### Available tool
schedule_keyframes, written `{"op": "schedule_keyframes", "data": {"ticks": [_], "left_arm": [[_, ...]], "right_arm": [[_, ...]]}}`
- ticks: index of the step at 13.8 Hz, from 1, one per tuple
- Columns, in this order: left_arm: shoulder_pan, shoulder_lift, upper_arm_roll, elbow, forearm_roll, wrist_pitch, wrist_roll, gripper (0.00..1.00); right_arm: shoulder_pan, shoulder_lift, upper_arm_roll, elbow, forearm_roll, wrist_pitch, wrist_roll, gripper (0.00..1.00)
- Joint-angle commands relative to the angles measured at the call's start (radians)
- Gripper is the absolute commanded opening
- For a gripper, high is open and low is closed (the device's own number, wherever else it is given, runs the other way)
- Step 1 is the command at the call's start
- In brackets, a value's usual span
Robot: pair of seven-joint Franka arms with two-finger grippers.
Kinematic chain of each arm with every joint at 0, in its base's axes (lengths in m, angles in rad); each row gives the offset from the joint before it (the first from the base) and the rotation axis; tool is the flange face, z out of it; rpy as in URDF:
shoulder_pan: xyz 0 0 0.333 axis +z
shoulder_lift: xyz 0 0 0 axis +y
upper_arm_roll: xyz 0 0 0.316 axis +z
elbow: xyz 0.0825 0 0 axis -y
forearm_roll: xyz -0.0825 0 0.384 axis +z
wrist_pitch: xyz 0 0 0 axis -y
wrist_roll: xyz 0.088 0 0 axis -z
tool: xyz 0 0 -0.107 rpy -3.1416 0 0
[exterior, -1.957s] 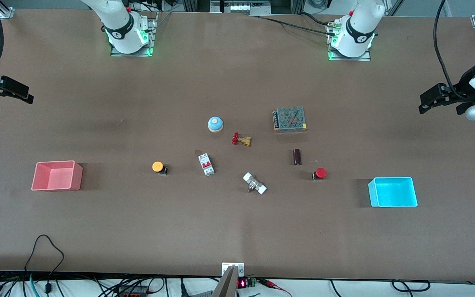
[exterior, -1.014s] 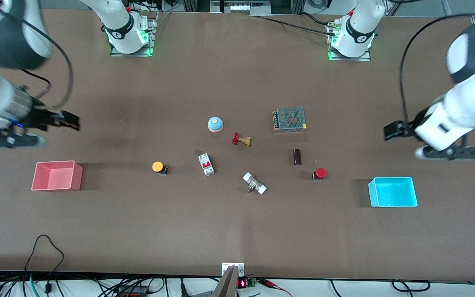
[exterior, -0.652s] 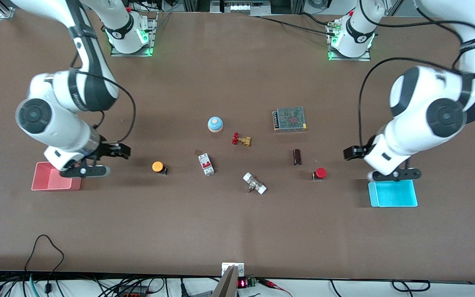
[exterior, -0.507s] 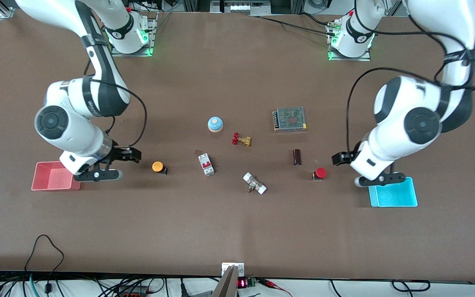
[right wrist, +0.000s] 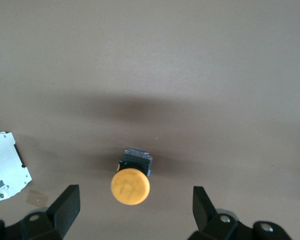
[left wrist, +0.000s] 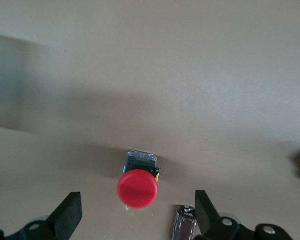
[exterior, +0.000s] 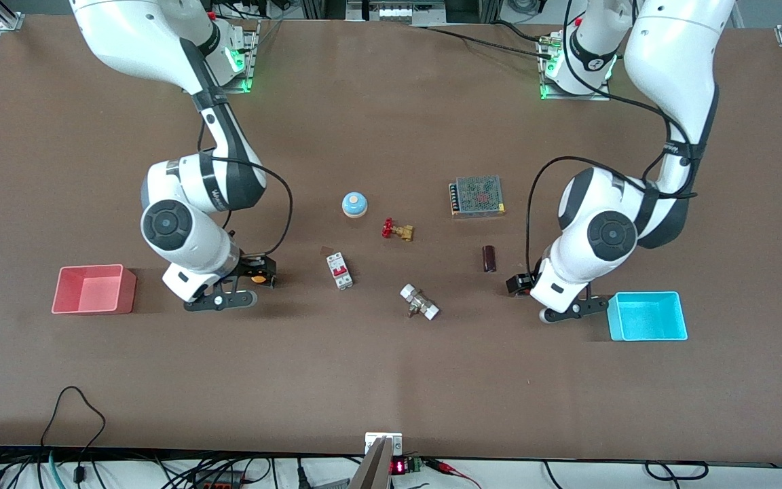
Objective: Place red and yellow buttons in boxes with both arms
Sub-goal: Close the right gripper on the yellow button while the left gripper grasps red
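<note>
The left gripper hangs over the red button, jaws spread wide and touching nothing; the cap sits between the fingers. The right gripper hovers likewise over the yellow button, jaws wide open and empty. Both buttons rest on the tabletop. The cyan box lies at about four o'clock from the red button, the pink box at about nine o'clock from the yellow one. Half a second earlier both grippers stood short of their buttons, beside the boxes; now each is above its button.
</note>
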Motion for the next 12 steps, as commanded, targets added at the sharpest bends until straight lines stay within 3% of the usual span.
{"op": "schedule_keyframes", "data": {"ticks": [1, 5, 12], "left_arm": [[-0.010, -0.010, 0.008, -0.049, -0.004, 0.033, -0.020, 1.00], [-0.010, -0.001, 0.010, -0.060, -0.001, 0.046, -0.020, 0.94], [-0.012, 0.018, 0.010, -0.058, 0.001, 0.088, -0.039, 0.69]], "right_arm": [[0.008, 0.040, -0.009, 0.024, 0.015, 0.038, -0.001, 1.00], [0.003, 0.089, -0.009, 0.024, 0.016, 0.049, -0.007, 1.00], [0.013, 0.127, -0.009, 0.021, 0.018, 0.061, 0.007, 1.00]]}}
